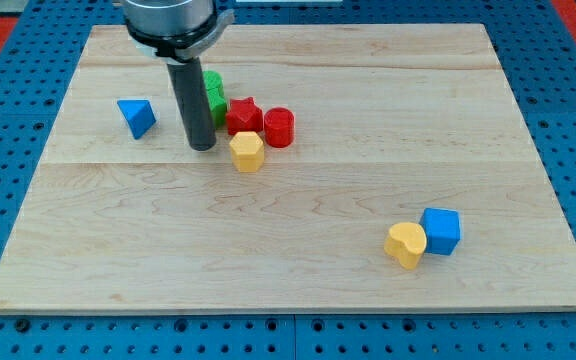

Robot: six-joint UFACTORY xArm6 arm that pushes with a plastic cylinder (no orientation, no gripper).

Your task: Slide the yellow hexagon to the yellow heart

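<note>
One pale wooden board over blue pegboard; no claw to judge, only my tip just left of yellow hexagon. Yellow heart well apart at lower right, touching blue cube. Red star, red cylinder just above hexagon; blue triangle off left

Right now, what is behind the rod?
Two green blocks show partly behind the rod; their left sides are covered. My tip sits left of the yellow hexagon.
</note>
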